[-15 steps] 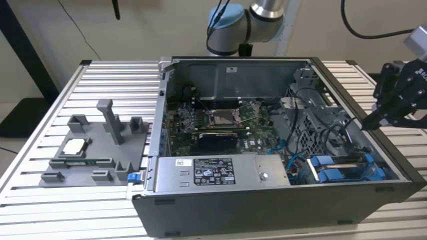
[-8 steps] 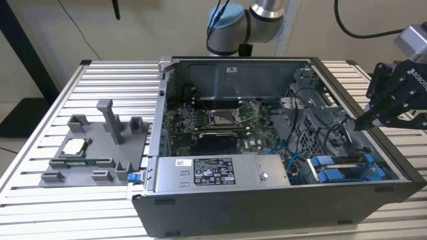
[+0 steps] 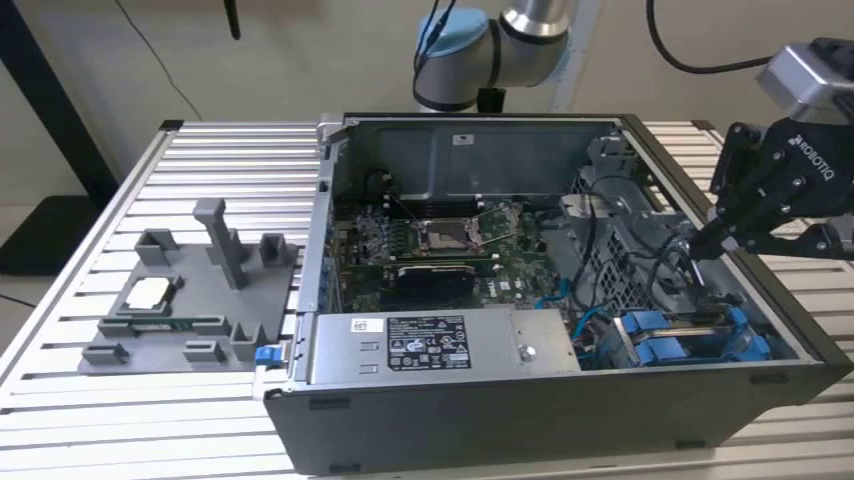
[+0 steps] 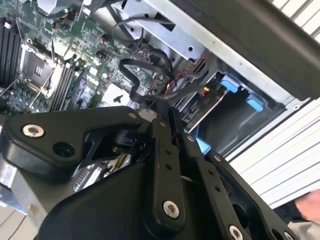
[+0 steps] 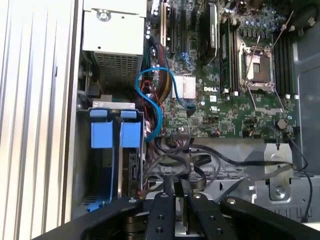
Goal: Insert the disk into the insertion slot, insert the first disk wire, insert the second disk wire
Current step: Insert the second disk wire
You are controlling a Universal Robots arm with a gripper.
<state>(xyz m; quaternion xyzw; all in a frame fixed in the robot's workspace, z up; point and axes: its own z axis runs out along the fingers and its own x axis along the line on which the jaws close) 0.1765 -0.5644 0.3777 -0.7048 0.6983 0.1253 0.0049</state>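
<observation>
Exterior view is showing the gripper (image 3: 703, 245) hanging over the open computer case (image 3: 534, 420) at its 3 o'clock side, above the drive bay, likely because the wiring work belongs there. The disk (image 3: 687, 335) in its blue carrier is sitting in the insertion slot at the case's 4 o'clock corner, seemingly seated so its connectors face the loose cables. In both wrist views the jaws are closing together on a black wire (image 4: 131, 82), holding it for plugging
</observation>
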